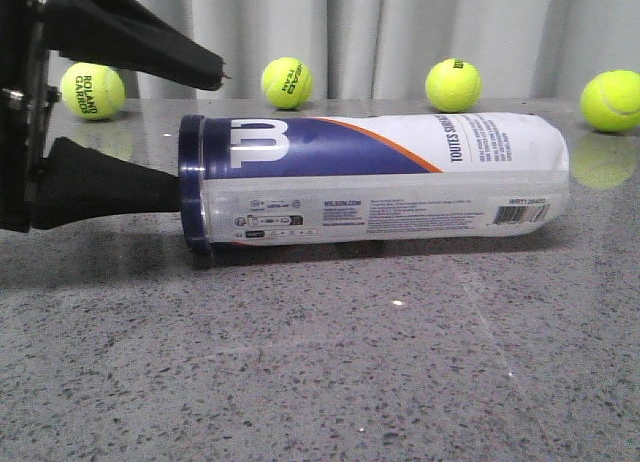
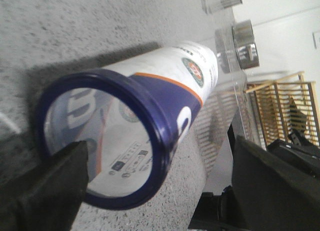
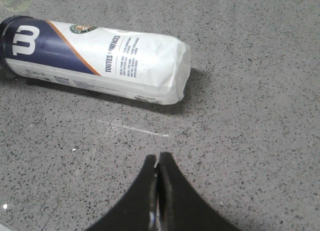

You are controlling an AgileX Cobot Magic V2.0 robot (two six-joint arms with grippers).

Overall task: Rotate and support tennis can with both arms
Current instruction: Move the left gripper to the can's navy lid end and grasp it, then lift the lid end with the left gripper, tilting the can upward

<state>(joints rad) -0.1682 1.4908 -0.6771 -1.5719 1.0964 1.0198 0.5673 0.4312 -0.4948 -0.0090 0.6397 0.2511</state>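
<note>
The tennis can (image 1: 380,177) lies on its side on the grey speckled table (image 1: 320,362), its navy end band with the white W pointing left. My left gripper (image 1: 198,134) is open at that navy end. Its lower finger (image 1: 110,187) reaches the rim, and its upper finger (image 1: 150,42) hangs above and apart. The left wrist view looks into the can's navy-rimmed end (image 2: 100,141), with one finger (image 2: 45,191) across the rim and the other (image 2: 272,186) well off to the side. My right gripper (image 3: 158,158) is shut and empty, well short of the can's pale end (image 3: 175,76).
Several yellow-green tennis balls (image 1: 287,82) sit in a row along the table's back edge before a grey curtain. The left wrist view shows clear containers (image 2: 222,1), a metal tin (image 2: 245,41) and a wooden rack (image 2: 285,111) beyond the can.
</note>
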